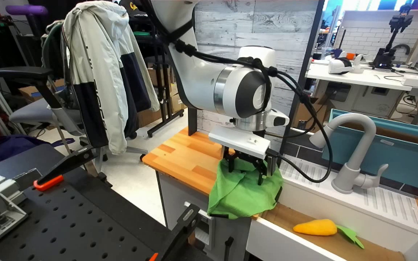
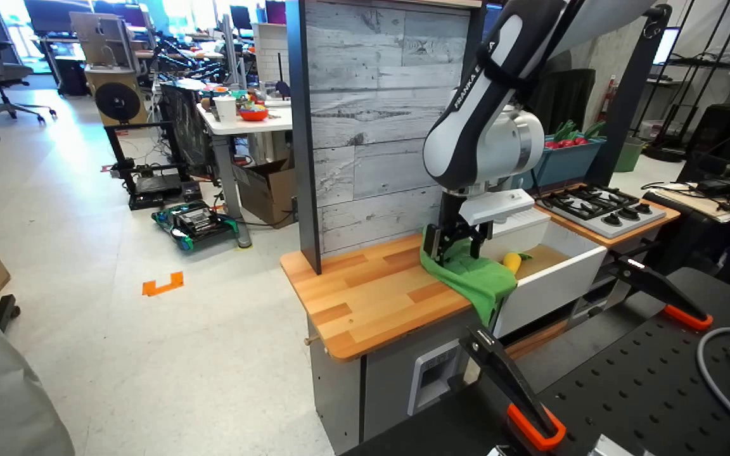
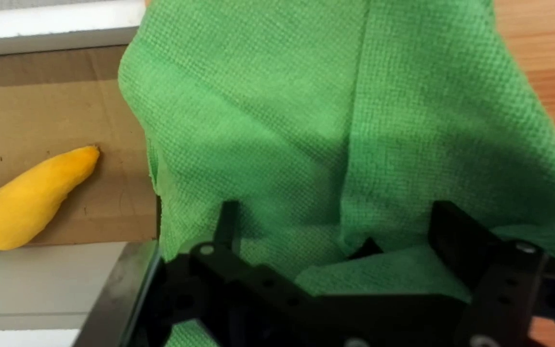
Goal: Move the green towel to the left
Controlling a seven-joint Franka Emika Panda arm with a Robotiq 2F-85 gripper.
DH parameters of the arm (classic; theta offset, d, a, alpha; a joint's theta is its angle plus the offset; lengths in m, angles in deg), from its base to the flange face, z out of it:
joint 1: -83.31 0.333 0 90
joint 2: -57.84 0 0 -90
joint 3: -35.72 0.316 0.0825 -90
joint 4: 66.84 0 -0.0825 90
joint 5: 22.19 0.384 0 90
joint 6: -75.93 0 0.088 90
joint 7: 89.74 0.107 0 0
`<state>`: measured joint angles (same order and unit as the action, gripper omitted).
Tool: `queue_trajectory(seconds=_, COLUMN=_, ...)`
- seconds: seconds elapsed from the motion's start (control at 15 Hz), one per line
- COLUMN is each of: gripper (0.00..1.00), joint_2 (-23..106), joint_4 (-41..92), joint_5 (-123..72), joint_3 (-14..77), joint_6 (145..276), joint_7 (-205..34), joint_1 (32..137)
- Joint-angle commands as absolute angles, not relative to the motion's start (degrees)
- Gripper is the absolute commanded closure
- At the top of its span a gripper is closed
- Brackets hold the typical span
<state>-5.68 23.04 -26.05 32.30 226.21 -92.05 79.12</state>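
Note:
The green towel [image 1: 243, 197] lies crumpled on the wooden counter beside the sink, with its near part hanging over the front edge. It shows in both exterior views [image 2: 480, 278] and fills most of the wrist view [image 3: 258, 96]. My gripper [image 1: 246, 173] points down over the towel's back part in both exterior views [image 2: 457, 253]. Its fingers are spread apart, with towel folds between and below them in the wrist view [image 3: 339, 217]. The fingertips are at or very near the cloth; whether they touch it I cannot tell.
A white sink [image 1: 285, 243] adjoins the towel and holds a yellow toy vegetable [image 1: 316, 227]. A grey faucet [image 1: 361, 145] stands behind the sink. Bare wooden counter [image 2: 365, 297] lies on the towel's other side. A wood-plank panel [image 2: 384, 126] rises behind. A black clamp [image 2: 511, 373] stands in front.

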Motion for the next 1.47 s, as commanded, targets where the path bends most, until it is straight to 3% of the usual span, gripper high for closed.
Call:
queue_trajectory(seconds=0.0, gripper=0.0, joint_2=-7.2, joint_4=21.3, joint_5=-26.2, joint_3=32.3, joint_6=224.9, joint_7=-92.2, joint_1=79.8)
queue_trajectory(seconds=1.4, gripper=0.0, joint_2=-13.6, joint_4=12.8, joint_5=-28.0, joint_3=32.9, joint_6=218.0, joint_7=-92.0, joint_1=88.2)
